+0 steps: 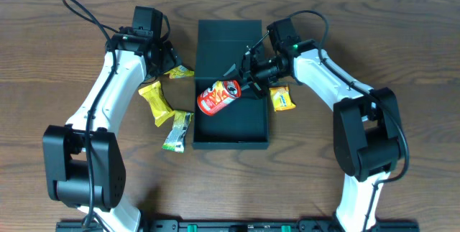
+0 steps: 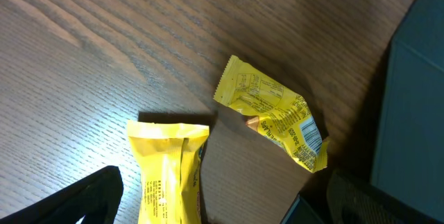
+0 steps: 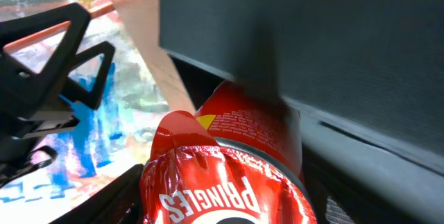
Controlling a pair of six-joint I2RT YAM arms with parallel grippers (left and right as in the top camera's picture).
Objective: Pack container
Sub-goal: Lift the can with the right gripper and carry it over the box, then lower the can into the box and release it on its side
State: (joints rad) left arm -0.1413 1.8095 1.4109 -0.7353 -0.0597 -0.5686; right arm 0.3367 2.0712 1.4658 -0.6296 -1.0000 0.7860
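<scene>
Overhead, the container (image 1: 237,128) is lying open between the two arms. The right gripper (image 1: 246,85) is reaching over its left half, jaws clamping a red chip can (image 1: 219,96). The left gripper (image 1: 167,58) is hovering just left of the container, over a crumpled yellow packet (image 1: 180,72).

In the left wrist view, the jaws are standing wide apart above that packet and a flat yellow packet (image 2: 166,172), with the container's wall at the right edge.

In the right wrist view, the can is sitting between the fingers (image 3: 114,196), with the container's dark wall just behind it.
</scene>
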